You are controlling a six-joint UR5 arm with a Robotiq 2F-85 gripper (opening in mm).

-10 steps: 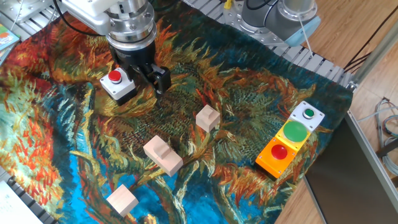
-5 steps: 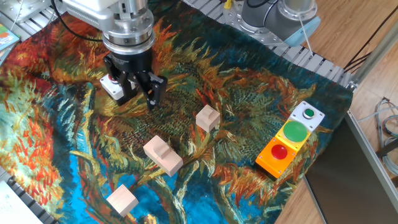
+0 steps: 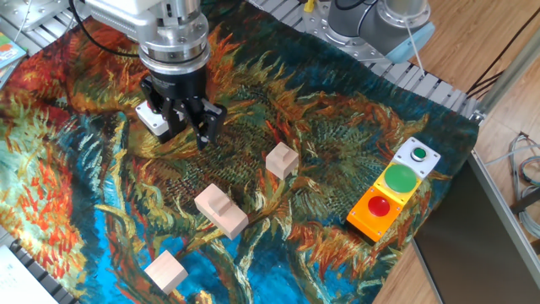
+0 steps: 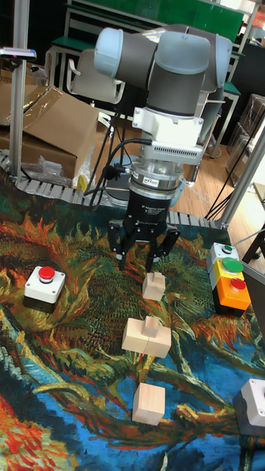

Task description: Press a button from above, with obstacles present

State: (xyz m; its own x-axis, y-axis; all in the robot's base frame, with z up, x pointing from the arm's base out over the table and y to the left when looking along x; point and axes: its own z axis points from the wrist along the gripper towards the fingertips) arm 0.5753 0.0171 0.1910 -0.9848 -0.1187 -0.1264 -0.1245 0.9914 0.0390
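Note:
The button [image 4: 46, 274] is a small red cap on a square white housing [image 4: 44, 288] at the left of the painted cloth. In the fixed view only a corner of the white housing [image 3: 153, 120] shows behind the fingers. My gripper [image 3: 187, 133] [image 4: 138, 263] hangs above the cloth, pointing down, open and empty. In the tall view it is to the right of the button and just behind the small wooden block [image 4: 153, 285]. The obstacles are that small block [image 3: 282, 160], a stepped block [image 3: 221, 209] [image 4: 146, 336] and a cube [image 3: 165, 271] [image 4: 149, 402].
A button panel stands at the cloth's right edge: a small green button in a white housing [image 3: 418, 154], a large green one [image 3: 402, 179] and a red one on orange [image 3: 379, 207]. A grey box [image 4: 254, 405] sits at the lower right. Aluminium rails border the cloth.
Over the last second the gripper shifted left and slightly forward, so it now covers the red button in the fixed view. It has barely moved in the last half second.

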